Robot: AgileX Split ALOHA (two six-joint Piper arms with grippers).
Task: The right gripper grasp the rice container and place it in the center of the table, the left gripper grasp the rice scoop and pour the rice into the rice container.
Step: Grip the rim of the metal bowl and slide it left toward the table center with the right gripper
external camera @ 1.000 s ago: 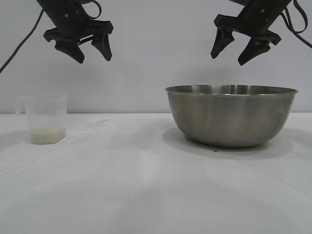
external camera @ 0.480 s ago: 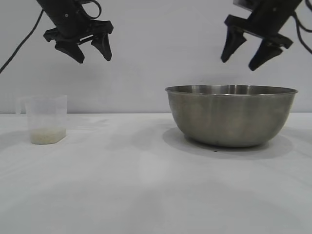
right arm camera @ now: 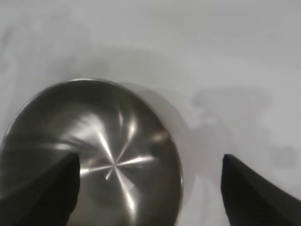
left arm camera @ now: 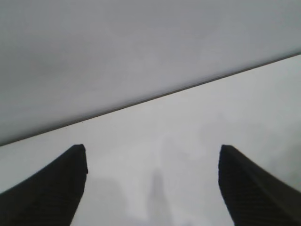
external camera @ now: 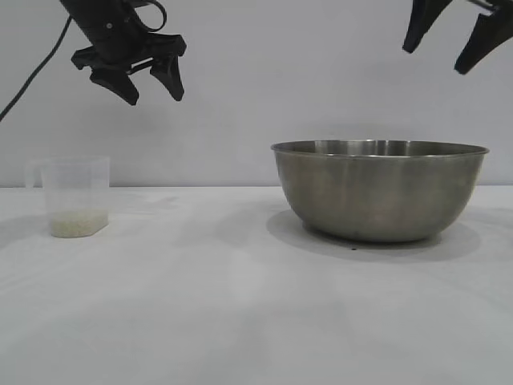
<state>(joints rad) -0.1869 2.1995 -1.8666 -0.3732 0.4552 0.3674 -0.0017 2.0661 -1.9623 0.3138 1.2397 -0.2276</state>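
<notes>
Exterior view, rice container [external camera: 380,191] below right hand [external camera: 450,40], apparently apart

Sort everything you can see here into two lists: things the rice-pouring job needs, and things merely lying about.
Needed for the job:
- steel rice container
- rice scoop
- rice in the scoop
- left gripper, open
- right gripper, open
- white table

Lying about:
- nothing else in view
</notes>
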